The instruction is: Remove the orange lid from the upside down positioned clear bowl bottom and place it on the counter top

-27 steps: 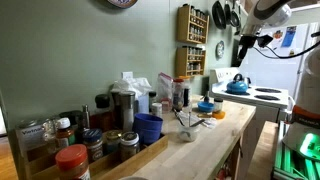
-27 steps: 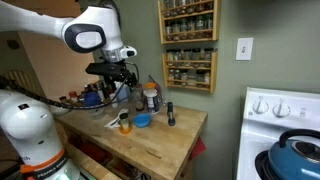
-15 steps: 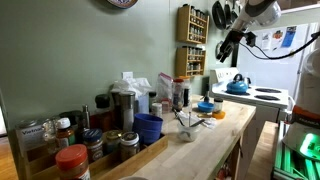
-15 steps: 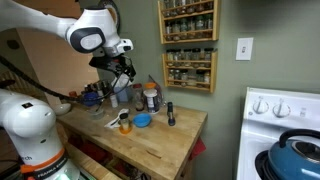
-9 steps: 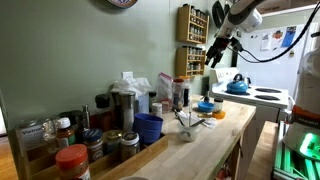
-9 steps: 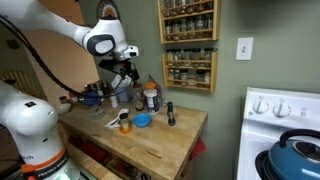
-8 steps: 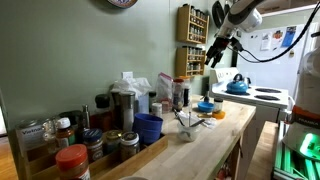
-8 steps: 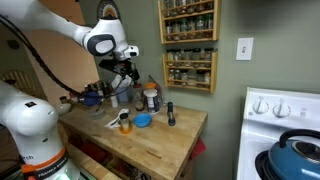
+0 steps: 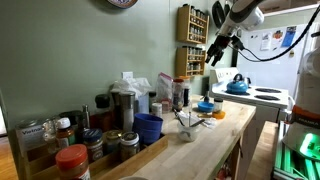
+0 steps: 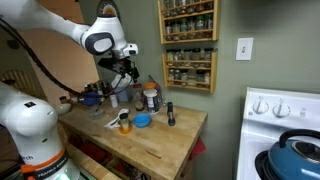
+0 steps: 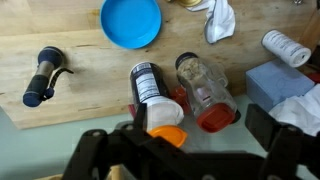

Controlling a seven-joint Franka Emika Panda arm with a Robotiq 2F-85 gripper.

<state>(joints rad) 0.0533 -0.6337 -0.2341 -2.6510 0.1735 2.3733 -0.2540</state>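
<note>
The orange lid [image 10: 125,126] is small and round and sits left of the blue bowl [image 10: 142,121] on the counter top [image 10: 160,150]. I cannot make out the clear bowl under it. In the wrist view the orange lid is out of frame. The orange disc there is the cap of a white-labelled bottle [image 11: 150,90] beside the red-capped jar [image 11: 205,95]. My gripper [image 10: 122,72] hangs high above the bottles at the wall, also seen in an exterior view [image 9: 215,52]. Its fingers [image 11: 185,150] are wide apart and hold nothing.
A black flashlight [image 11: 40,75] stands upright near the blue bowl [image 11: 130,22], and a white cloth [image 11: 220,18] lies beside it. Jars, cups and a wooden tray [image 9: 120,160] crowd the counter along the wall. A spice rack [image 10: 188,45] hangs above. The stove with a blue kettle [image 9: 237,85] stands at the counter's end.
The arm has swung from the stove side towards the wall, over the bottles. In the last half second it has held still. Nothing on the counter has moved.
</note>
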